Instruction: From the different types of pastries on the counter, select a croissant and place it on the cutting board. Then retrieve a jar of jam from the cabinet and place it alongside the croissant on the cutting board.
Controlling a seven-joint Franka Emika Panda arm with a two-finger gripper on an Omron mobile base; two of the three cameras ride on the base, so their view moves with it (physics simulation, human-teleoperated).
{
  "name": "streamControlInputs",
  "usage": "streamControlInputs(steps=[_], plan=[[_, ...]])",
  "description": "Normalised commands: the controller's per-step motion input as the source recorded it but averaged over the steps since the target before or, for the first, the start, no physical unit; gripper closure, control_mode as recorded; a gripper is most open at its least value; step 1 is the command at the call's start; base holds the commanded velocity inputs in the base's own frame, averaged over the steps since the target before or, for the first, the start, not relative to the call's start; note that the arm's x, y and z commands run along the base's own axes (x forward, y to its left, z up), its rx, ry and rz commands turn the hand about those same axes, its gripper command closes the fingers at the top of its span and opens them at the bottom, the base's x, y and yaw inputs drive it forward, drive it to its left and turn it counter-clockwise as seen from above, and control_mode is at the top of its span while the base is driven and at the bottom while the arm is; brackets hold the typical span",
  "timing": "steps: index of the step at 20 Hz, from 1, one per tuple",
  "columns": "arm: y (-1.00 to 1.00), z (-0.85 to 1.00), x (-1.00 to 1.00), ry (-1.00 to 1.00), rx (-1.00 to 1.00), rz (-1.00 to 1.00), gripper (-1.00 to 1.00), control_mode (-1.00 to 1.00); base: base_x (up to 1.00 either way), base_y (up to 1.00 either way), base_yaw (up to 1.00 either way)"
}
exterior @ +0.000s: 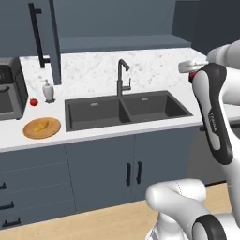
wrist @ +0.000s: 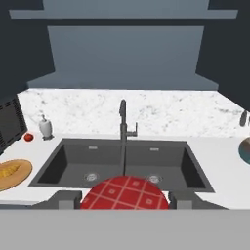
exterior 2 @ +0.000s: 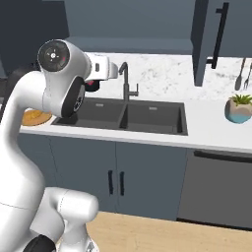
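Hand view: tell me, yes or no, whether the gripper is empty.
No, a red checked-top jar of jam sits between the two finger tips of the gripper, above the sink.

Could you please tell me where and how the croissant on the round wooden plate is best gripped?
Grip the croissant across its thicker middle, coming straight down: it lies flat and low on the round plate, so a sideways approach would likely hit the plate's rim.
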Motion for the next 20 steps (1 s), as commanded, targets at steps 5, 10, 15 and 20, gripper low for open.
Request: streamControlInputs(steps=[5, 10, 15, 20], plan=[[0.00, 0.00, 0.00, 0.00, 0.00, 0.00, 1.00, 1.00, -0.53, 0.33, 0.00], [0.00, 0.00, 0.00, 0.00, 0.00, 0.00, 1.00, 1.00, -0.58, 0.25, 0.00], [0.00, 0.00, 0.00, 0.00, 0.00, 0.00, 1.00, 1.00, -0.17, 0.65, 0.00], [0.00, 0.00, 0.00, 0.00, 0.00, 0.00, 1.00, 1.00, 0.01, 0.75, 0.00]])
